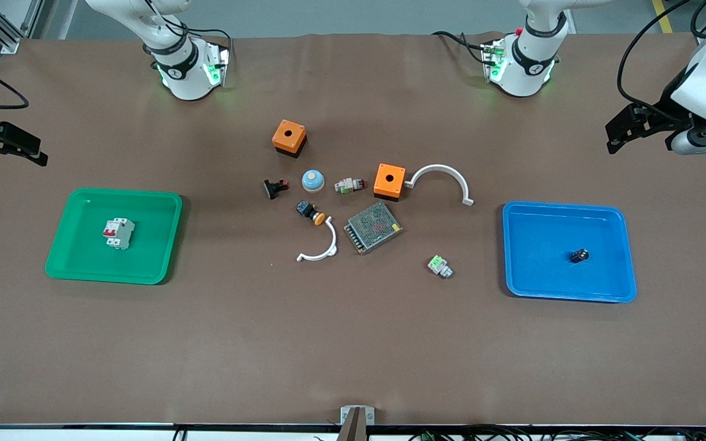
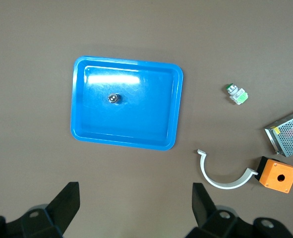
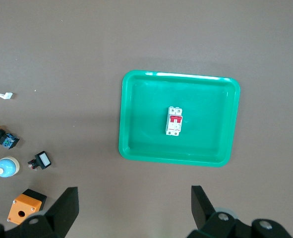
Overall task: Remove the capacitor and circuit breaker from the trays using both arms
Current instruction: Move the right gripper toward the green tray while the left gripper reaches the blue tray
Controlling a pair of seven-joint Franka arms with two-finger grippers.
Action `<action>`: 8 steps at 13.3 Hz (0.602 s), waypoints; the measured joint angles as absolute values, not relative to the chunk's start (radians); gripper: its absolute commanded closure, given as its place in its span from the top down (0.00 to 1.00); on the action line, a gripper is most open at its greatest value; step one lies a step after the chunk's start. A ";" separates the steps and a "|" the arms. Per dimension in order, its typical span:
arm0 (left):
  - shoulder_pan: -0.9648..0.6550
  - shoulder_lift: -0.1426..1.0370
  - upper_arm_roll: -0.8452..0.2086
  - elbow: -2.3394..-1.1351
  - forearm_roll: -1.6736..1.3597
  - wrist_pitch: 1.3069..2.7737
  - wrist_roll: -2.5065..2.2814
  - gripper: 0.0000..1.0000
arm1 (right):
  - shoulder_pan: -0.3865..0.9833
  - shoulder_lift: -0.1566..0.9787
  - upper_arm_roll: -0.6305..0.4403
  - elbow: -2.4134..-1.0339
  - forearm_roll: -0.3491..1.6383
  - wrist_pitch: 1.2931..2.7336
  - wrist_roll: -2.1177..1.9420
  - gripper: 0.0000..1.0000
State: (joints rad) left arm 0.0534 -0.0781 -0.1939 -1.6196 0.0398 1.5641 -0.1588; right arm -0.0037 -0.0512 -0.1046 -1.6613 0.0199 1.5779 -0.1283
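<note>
The breaker [image 1: 119, 233], a white block with red levers, lies in the green tray [image 1: 77, 214] toward the right arm's end; it also shows in the right wrist view [image 3: 174, 120], inside the green tray [image 3: 136, 114]. The capacitor [image 1: 579, 255], a tiny dark cylinder, lies in the blue tray [image 1: 531, 226] toward the left arm's end, and shows in the left wrist view [image 2: 114, 98] in the blue tray [image 2: 156, 109]. My left gripper [image 1: 615, 136] [image 2: 135, 191] is open and empty, raised over bare table beside the blue tray. My right gripper [image 1: 37, 152] [image 3: 135, 194] is open and empty, raised beside the green tray.
Mid-table lie two orange boxes [image 1: 289, 137] [image 1: 389, 180], a black-and-red clip part [image 1: 275, 188], a blue dome [image 1: 313, 180], a black-and-orange push button [image 1: 311, 212], two white arcs [image 1: 319, 250] [image 1: 442, 179], a metal mesh power supply [image 1: 373, 227] and white-and-green connectors [image 1: 349, 184] [image 1: 440, 266].
</note>
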 measured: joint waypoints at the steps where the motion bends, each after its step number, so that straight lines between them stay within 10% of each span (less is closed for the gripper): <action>1: 0.053 -0.078 -0.194 -1.619 0.040 1.562 -0.159 1.00 | -0.004 -0.051 -0.105 -1.661 0.020 1.578 -0.128 1.00; 8: 0.092 -0.024 -0.183 -1.651 0.040 1.576 -0.138 1.00 | -0.004 -0.051 -0.105 -1.662 0.020 1.574 -0.128 1.00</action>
State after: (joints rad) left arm 0.0916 -0.0239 -0.1828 -1.6515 0.0398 1.5761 -0.1376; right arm -0.0037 -0.0512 -0.1047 -1.6615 0.0199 1.5742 -0.1283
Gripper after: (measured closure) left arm 0.000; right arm 0.000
